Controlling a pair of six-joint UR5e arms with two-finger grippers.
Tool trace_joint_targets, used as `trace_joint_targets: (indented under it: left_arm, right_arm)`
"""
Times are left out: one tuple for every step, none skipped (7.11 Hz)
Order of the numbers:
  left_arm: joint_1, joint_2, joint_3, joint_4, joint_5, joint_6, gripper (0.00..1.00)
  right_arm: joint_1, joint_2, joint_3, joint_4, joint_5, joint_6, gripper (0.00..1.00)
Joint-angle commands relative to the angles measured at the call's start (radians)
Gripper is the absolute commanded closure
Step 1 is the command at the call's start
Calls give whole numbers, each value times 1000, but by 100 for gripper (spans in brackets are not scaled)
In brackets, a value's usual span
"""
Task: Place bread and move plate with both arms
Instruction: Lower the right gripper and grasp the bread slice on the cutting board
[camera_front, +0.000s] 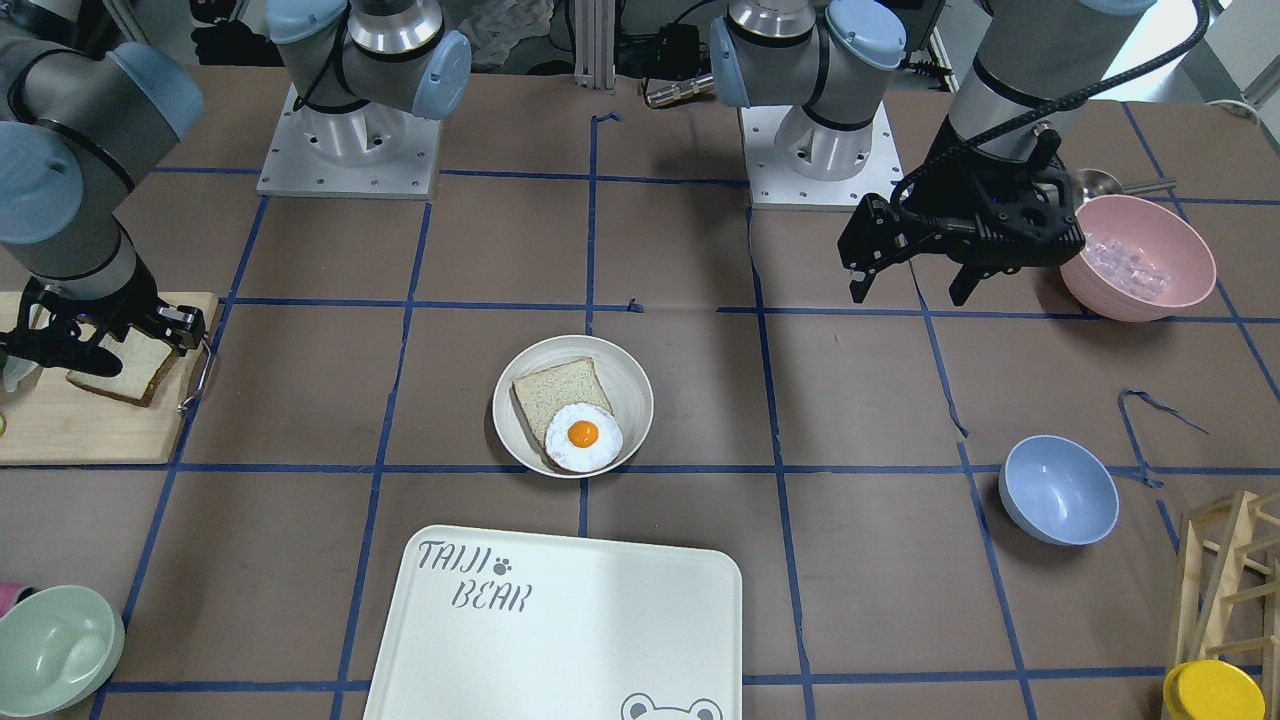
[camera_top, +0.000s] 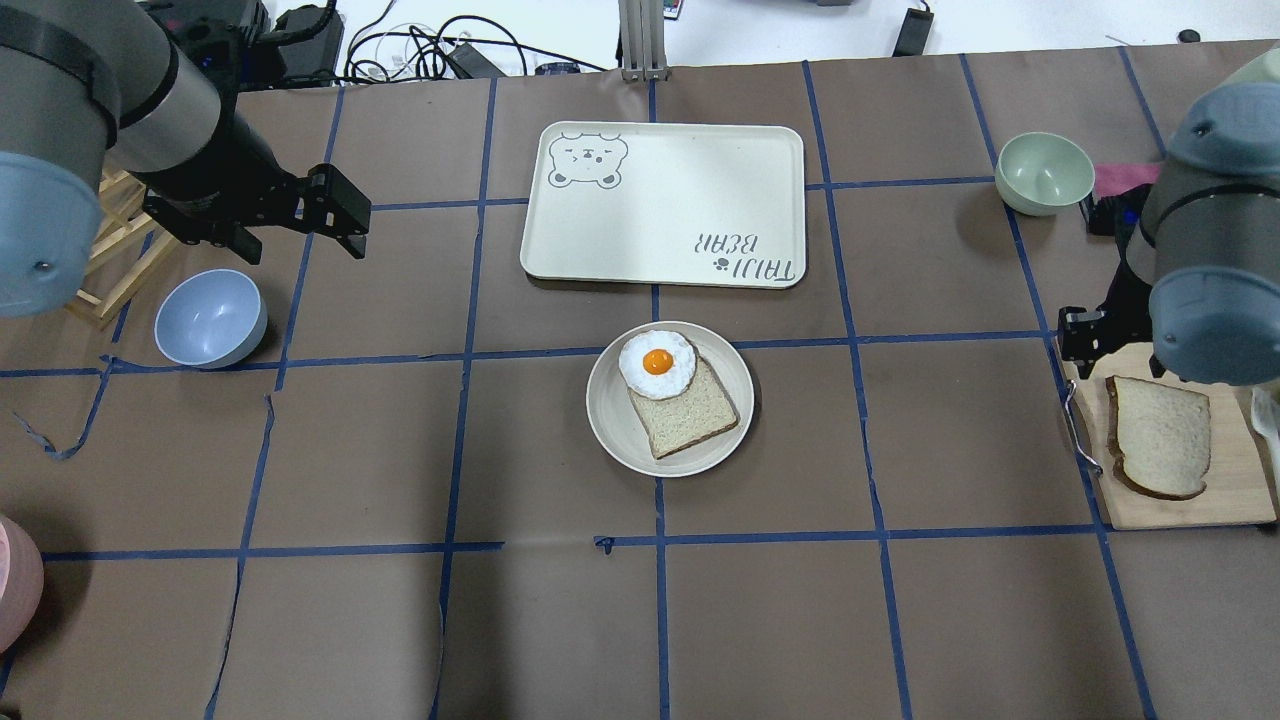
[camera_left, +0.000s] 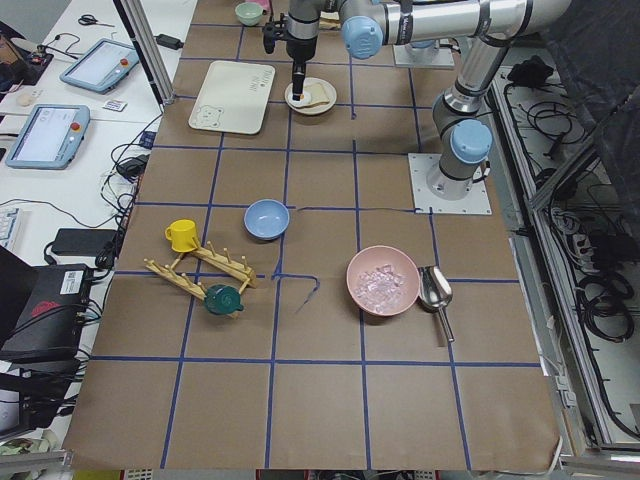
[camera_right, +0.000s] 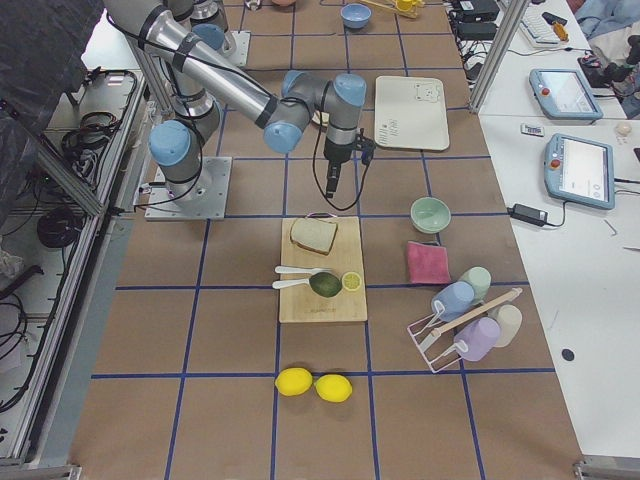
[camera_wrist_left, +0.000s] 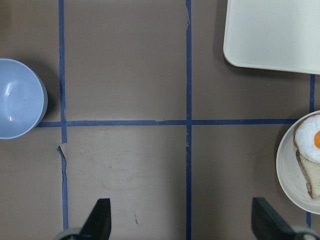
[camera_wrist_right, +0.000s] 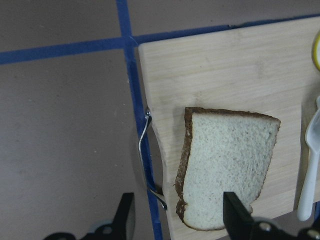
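Note:
The bread (camera_top: 1158, 438), with a dark brown crust, lies flat on a wooden cutting board (camera_top: 1180, 505); it also shows in the front view (camera_front: 115, 375) and the right wrist view (camera_wrist_right: 227, 170). My right gripper (camera_wrist_right: 180, 220) is open just above its crust edge, one finger over the bread and one beside the board, and it also shows in the front view (camera_front: 105, 345). The white plate (camera_front: 628, 378) at the table's middle holds a paler slice and a fried egg. My left gripper (camera_front: 908, 290) is open and empty, well above the table away from the plate (camera_wrist_left: 287, 172).
The TAIJI BEAR tray (camera_top: 665, 200) lies just beyond the plate. A blue bowl (camera_top: 210, 318) sits near my left gripper, and a pink bowl (camera_front: 1140, 255) is behind it. A green bowl (camera_top: 1045, 172) and a white spoon (camera_wrist_right: 310, 165) are near the board.

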Motion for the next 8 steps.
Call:
trace_joint_targets:
  left_arm:
    - [0, 1, 0, -2, 0, 0, 0]
    - [0, 0, -2, -2, 0, 0, 0]
    - [0, 3, -2, -2, 0, 0, 0]
    - [0, 1, -2, -2, 2, 0, 0]
    - [0, 1, -2, -2, 0, 0, 0]
    - [0, 1, -2, -2, 0, 0, 0]
    - [0, 3, -2, -2, 0, 0, 0]
    - [0, 3, -2, -2, 2, 0, 0]
  right_arm:
    - [-48, 64, 69, -132, -25, -5, 40]
    - [-77, 88, 70, -135, -36, -12, 45]
    - [-88, 100, 70, -149, -25, -11, 45]
    - [-90, 109, 72, -163, -25, -12, 45]
    - [-90, 128, 72, -166, -22, -11, 45]
    - [-90, 131, 72, -168, -17, -11, 45]
    - [-90, 129, 72, -165, -19, -9, 45]
    - [-90, 131, 72, -168, -25, -12, 52]
